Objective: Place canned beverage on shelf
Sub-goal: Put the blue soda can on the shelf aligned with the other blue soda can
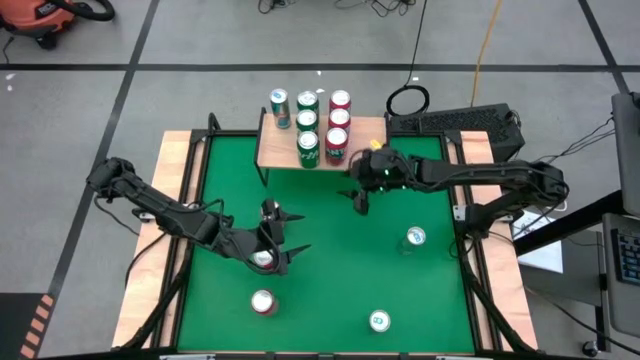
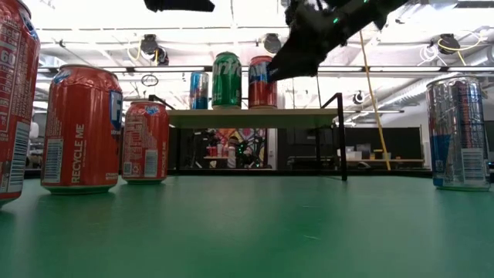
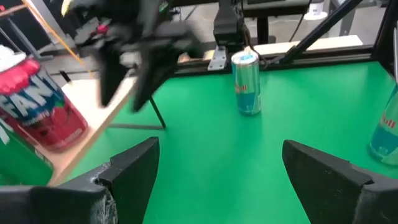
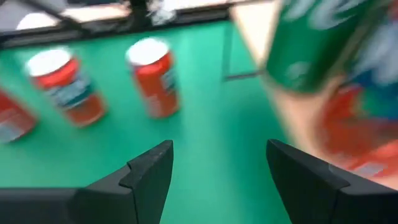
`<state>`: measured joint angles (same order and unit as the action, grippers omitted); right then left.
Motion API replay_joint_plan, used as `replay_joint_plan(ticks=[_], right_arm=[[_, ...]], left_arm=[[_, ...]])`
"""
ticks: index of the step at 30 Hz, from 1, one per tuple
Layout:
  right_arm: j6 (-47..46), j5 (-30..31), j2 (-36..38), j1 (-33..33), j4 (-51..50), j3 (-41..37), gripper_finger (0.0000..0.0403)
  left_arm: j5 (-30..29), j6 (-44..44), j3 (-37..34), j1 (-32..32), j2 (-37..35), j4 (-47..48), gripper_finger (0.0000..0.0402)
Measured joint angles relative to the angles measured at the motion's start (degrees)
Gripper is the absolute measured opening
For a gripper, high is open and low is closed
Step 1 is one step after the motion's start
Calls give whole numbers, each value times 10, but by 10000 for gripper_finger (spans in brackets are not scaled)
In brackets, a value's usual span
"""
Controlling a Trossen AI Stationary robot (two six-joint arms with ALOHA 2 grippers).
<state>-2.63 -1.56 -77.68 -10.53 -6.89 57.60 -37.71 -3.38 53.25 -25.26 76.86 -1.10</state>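
A: Where is the nearest loose can?
B: A red can [image 1: 263, 260] stands upright on the table [image 1: 340, 260], directly under the left tool [image 1: 272, 238], whose fingers are spread and empty

A: And the right tool [image 1: 358, 190]?
B: Released too, just off the shelf [image 1: 268, 145] front, farther from that can, so the left arm is nearer

In the right wrist view the green can [image 4: 311, 43] and red can [image 4: 360, 124] on the shelf [image 4: 292, 118] are smeared and cut off, while the orange cans on the table stand clear of the claws.
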Motion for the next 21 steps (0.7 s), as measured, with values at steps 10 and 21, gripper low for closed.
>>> replay_joint_plan(ticks=[10, 21], right_arm=[[-109, 96, 51, 184, -309, 105, 249], [-314, 109, 49, 283, -647, 206, 298]], left_arm=[[2, -24, -21, -5, 23, -34, 331], [30, -20, -28, -11, 88, -148, 331]])
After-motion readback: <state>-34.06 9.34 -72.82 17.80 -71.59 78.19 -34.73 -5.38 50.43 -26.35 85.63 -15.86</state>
